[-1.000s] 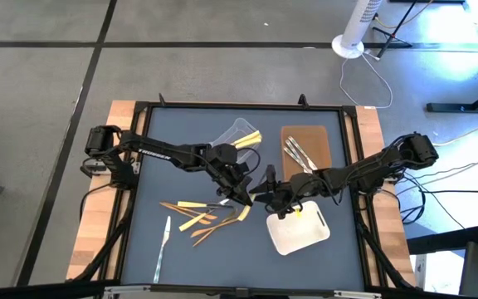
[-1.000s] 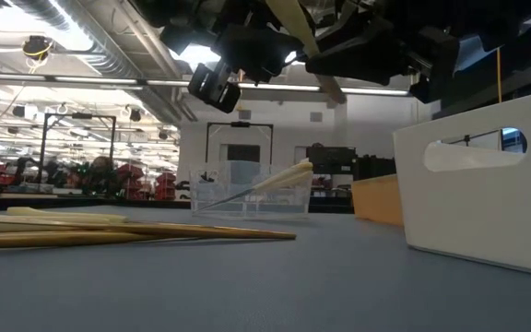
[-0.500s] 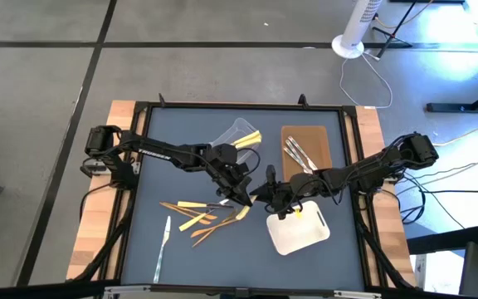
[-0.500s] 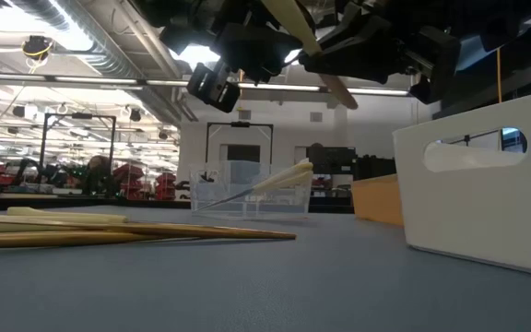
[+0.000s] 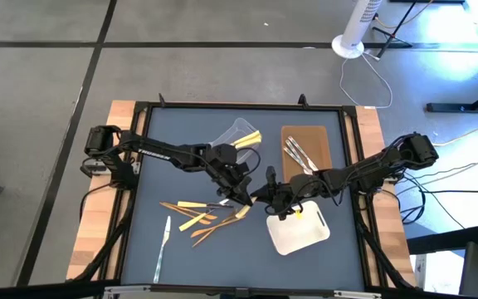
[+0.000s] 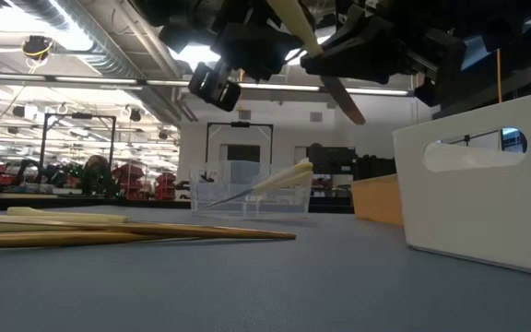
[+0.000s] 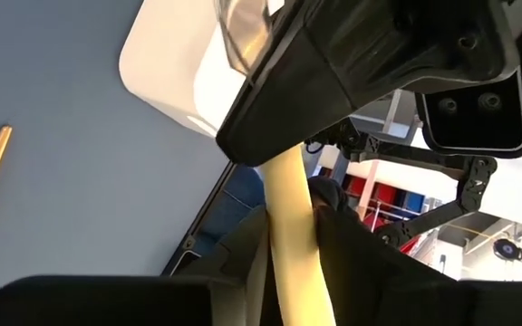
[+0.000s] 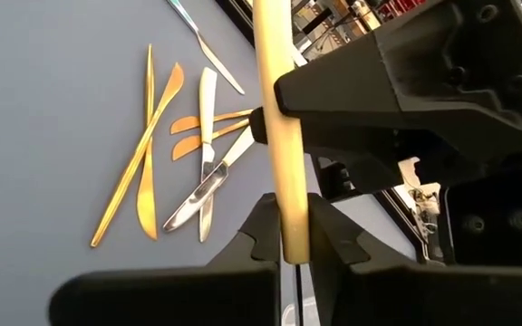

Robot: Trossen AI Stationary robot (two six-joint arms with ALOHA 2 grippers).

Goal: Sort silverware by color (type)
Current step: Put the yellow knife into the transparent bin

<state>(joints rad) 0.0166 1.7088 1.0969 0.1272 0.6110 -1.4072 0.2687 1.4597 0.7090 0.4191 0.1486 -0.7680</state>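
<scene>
Silverware piece (image 8: 277,136), a smooth pale-yellow stick, is pinched by right hand (image 8: 288,237); left hand (image 5: 243,198) loosely touches it.

Clear tub (image 5: 237,133), brown tray (image 5: 314,145), white tray (image 5: 301,235) on table (image 5: 181,158).

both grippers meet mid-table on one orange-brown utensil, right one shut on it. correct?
Wrong colour. The utensil is pale yellow, not orange-brown; the right wrist view shows it running between the fingers of the right gripper, which is shut on it. The left gripper meets it mid-table in the high view.
</scene>
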